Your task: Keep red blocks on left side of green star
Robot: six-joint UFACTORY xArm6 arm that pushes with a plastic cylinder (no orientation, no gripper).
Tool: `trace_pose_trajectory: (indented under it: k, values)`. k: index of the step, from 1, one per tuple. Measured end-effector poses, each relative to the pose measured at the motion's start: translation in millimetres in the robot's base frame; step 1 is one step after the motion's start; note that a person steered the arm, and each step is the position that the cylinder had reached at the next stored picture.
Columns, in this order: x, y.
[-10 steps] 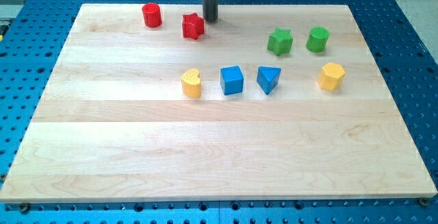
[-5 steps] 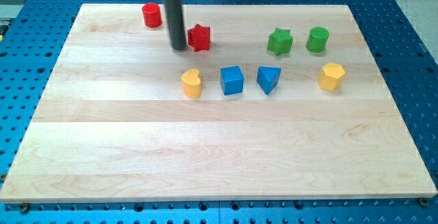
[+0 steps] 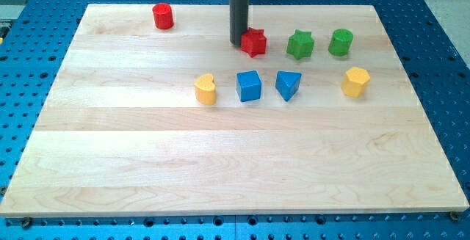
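The green star [image 3: 299,45] sits at the upper right of the wooden board. A red star [image 3: 254,42] lies just to its left, a small gap apart. My tip [image 3: 238,44] touches the red star's left side. A red cylinder [image 3: 162,16] stands near the board's top edge, well to the left of both stars.
A green cylinder [image 3: 341,42] is to the right of the green star. A yellow hexagon [image 3: 355,81] lies below it. A yellow heart [image 3: 205,89], a blue cube [image 3: 249,86] and a blue triangle [image 3: 288,85] form a row in the middle. The board [image 3: 220,159] rests on a blue perforated table.
My tip went from the red star's right, round to its left, and pushed it to the right, close to the green star. The other blocks stayed put.
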State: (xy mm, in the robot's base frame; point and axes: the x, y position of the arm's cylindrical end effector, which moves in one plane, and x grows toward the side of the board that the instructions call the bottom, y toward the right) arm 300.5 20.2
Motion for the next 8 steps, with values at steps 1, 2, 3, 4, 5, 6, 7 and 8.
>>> trace_pose_trajectory:
  k: [1, 2, 3, 4, 5, 6, 7, 8]
  values:
    - [22, 3]
    - [32, 12]
    - [90, 11]
    - [60, 41]
    - [41, 62]
    - [50, 22]
    - [29, -58]
    - [27, -205]
